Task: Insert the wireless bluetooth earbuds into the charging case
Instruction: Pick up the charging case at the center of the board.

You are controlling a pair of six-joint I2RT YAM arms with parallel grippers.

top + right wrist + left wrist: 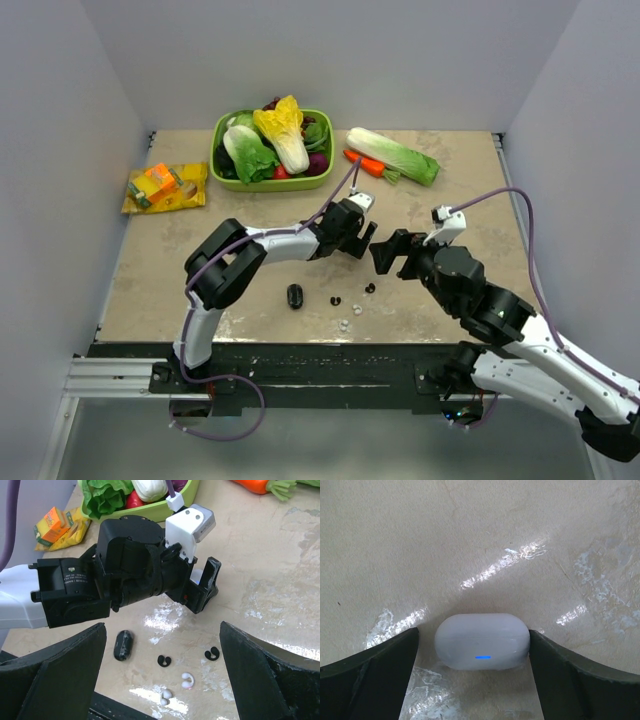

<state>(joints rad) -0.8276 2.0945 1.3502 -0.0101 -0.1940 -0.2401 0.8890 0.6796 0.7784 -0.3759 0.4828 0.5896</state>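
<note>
Case [481, 641] is shut, blue light on, sitting on the worktop [470, 540] between the left jaws, which are apart either side of it. Right jaws are wide apart too, nothing in them. Both earbuds [164, 661] [212, 654] lie loose on the worktop, closer to the arm bases than the case.

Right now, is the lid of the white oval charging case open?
No, the white oval charging case sits closed, only a thin seam showing.
</note>
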